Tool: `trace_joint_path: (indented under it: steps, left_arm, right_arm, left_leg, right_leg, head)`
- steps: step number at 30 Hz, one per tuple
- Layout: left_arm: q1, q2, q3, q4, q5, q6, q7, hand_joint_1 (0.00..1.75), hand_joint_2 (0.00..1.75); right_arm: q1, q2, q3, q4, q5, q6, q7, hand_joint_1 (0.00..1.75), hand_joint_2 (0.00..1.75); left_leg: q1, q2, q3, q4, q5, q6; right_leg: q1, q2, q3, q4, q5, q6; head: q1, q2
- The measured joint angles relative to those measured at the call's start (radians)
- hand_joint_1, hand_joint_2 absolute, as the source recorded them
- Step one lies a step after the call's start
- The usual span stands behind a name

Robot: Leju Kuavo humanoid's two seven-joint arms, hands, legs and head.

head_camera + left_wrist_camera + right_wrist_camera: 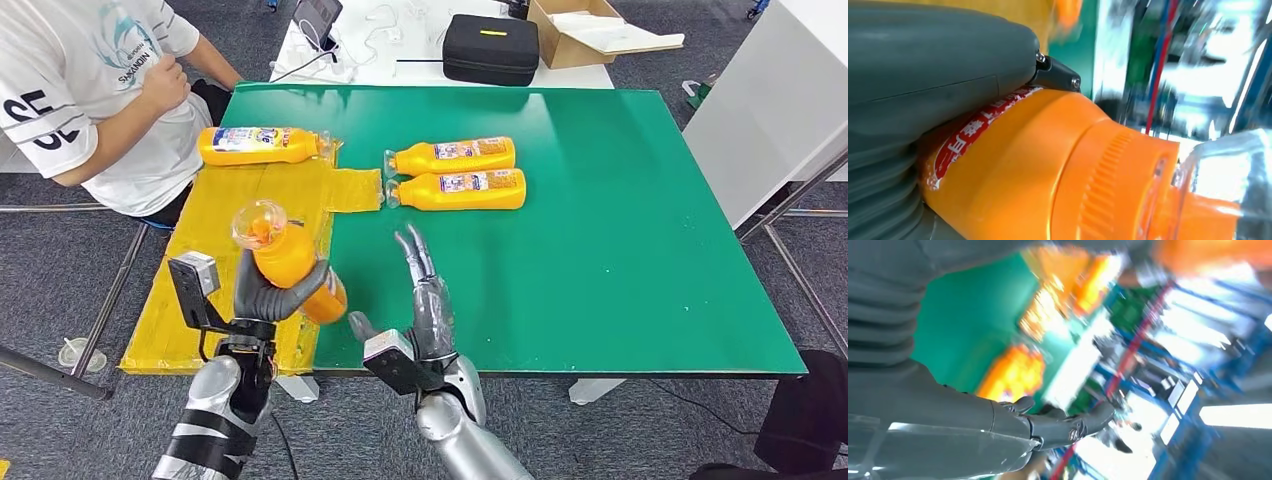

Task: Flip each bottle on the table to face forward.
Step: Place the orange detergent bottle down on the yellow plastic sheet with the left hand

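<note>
My left hand (268,292) grips an orange bottle (288,260) and holds it up over the yellow mat (215,255), clear cap toward the camera. Up close, the bottle (1048,170) shows a red label beside the grey thumb (938,65). My right hand (424,290) hovers open over the green table (620,240), fingers straight and pointing away; its fingers (1058,425) hold nothing. Two orange bottles (452,156) (460,189) lie side by side on the green surface, caps to the left. A third bottle (258,145) lies at the far end of the yellow mat.
A person in a white shirt (90,90) sits at the table's far left corner. Behind the table stand a black case (490,48) and a cardboard box (590,30). A white panel (770,100) stands to the right.
</note>
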Motion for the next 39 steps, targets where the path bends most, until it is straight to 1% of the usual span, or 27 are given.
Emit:
trace_joint_path:
  steps: [4, 9, 10, 13, 16, 18, 21, 24, 28, 30, 33, 39]
  left_arm:
    - [-0.051, 0.001, 0.053, 0.016, -0.139, 0.192, -0.046, 1.75, 1.75]
    - [-0.109, 0.007, 0.085, 0.068, -0.285, 0.334, -0.085, 1.75, 1.75]
    - [-0.121, 0.010, 0.086, 0.083, -0.343, 0.372, -0.084, 1.75, 1.75]
    - [-0.175, 0.034, 0.062, 0.161, -0.590, 0.493, -0.055, 1.75, 1.75]
    - [-0.238, 0.067, 0.019, 0.272, -0.788, 0.563, -0.016, 1.75, 1.75]
    - [-0.276, 0.088, -0.016, 0.348, -0.895, 0.553, 0.012, 1.75, 1.75]
    - [-0.326, 0.130, -0.091, 0.463, -1.035, 0.458, 0.044, 1.75, 1.75]
    - [-0.355, 0.166, -0.153, 0.551, -1.088, 0.391, 0.054, 1.75, 1.75]
    - [-0.388, 0.203, -0.213, 0.629, -1.131, 0.305, 0.074, 1.75, 1.75]
    - [-0.400, 0.216, -0.232, 0.656, -1.136, 0.282, 0.078, 1.75, 1.75]
    - [-0.412, 0.230, -0.247, 0.684, -1.135, 0.237, 0.084, 1.75, 1.75]
    - [-0.416, 0.252, -0.251, 0.717, -1.111, 0.136, 0.095, 1.75, 1.75]
  right_arm:
    - [0.034, -0.007, 0.009, -0.134, 0.007, -0.027, -0.012, 0.00, 0.00]
    - [0.050, -0.012, 0.033, -0.217, 0.000, -0.031, -0.017, 0.00, 0.00]
    - [0.050, -0.013, 0.037, -0.224, -0.009, -0.029, -0.020, 0.00, 0.00]
    - [0.047, -0.015, 0.052, -0.235, -0.042, -0.010, -0.027, 0.00, 0.00]
    - [0.041, -0.016, 0.066, -0.238, -0.059, 0.008, -0.029, 0.00, 0.00]
    - [0.036, -0.018, 0.072, -0.239, -0.071, 0.024, -0.030, 0.00, 0.00]
    - [0.033, -0.023, 0.082, -0.238, -0.091, 0.054, -0.031, 0.00, 0.00]
    - [0.033, -0.029, 0.089, -0.238, -0.103, 0.072, -0.038, 0.00, 0.00]
    - [0.033, -0.032, 0.092, -0.238, -0.112, 0.089, -0.045, 0.00, 0.00]
    - [0.032, -0.033, 0.093, -0.238, -0.114, 0.092, -0.045, 0.00, 0.00]
    - [0.032, -0.033, 0.094, -0.238, -0.115, 0.099, -0.046, 0.00, 0.00]
    - [0.033, -0.033, 0.100, -0.232, -0.117, 0.122, -0.047, 0.00, 0.00]
  left_leg:
    - [0.000, 0.000, 0.000, 0.000, 0.000, 0.000]
    - [0.000, 0.000, 0.000, 0.000, 0.000, 0.000]
    - [0.000, 0.000, 0.000, 0.000, 0.000, 0.000]
    - [0.000, 0.000, 0.000, 0.000, 0.000, 0.000]
    - [0.000, 0.000, 0.000, 0.000, 0.001, 0.001]
    - [0.000, 0.000, 0.000, 0.000, 0.001, 0.000]
    - [0.000, 0.000, 0.000, 0.000, 0.001, 0.000]
    - [0.000, 0.001, 0.000, 0.000, 0.001, 0.000]
    - [0.000, 0.001, 0.000, 0.000, 0.001, 0.000]
    - [0.000, 0.001, 0.000, 0.000, 0.001, 0.000]
    - [0.000, 0.001, 0.000, 0.000, 0.001, 0.000]
    - [0.000, 0.001, 0.000, 0.000, 0.001, 0.000]
  right_leg:
    - [0.000, 0.000, 0.000, 0.000, 0.000, 0.000]
    - [0.000, 0.000, 0.000, 0.000, 0.000, 0.000]
    - [0.000, 0.000, 0.000, 0.000, 0.000, 0.000]
    - [0.000, 0.000, 0.000, 0.000, 0.000, 0.000]
    - [0.000, 0.000, 0.000, 0.000, 0.000, 0.000]
    - [0.000, 0.000, 0.000, 0.000, 0.000, 0.000]
    - [0.000, 0.000, 0.000, 0.000, 0.000, 0.000]
    - [0.000, 0.001, 0.000, 0.001, 0.000, 0.000]
    - [0.000, 0.002, 0.000, 0.001, 0.000, 0.000]
    - [0.000, 0.002, 0.000, 0.001, 0.000, 0.000]
    - [0.000, 0.002, 0.000, 0.001, 0.000, 0.000]
    - [0.000, 0.002, 0.000, 0.001, 0.000, 0.000]
  head:
    - [0.000, 0.000]
    - [0.000, 0.000]
    - [0.000, 0.000]
    - [0.000, 0.000]
    - [0.000, 0.000]
    - [0.000, 0.000]
    - [0.000, 0.000]
    - [0.000, 0.000]
    - [0.000, 0.000]
    - [0.000, 0.000]
    - [0.000, 0.000]
    - [0.000, 0.000]
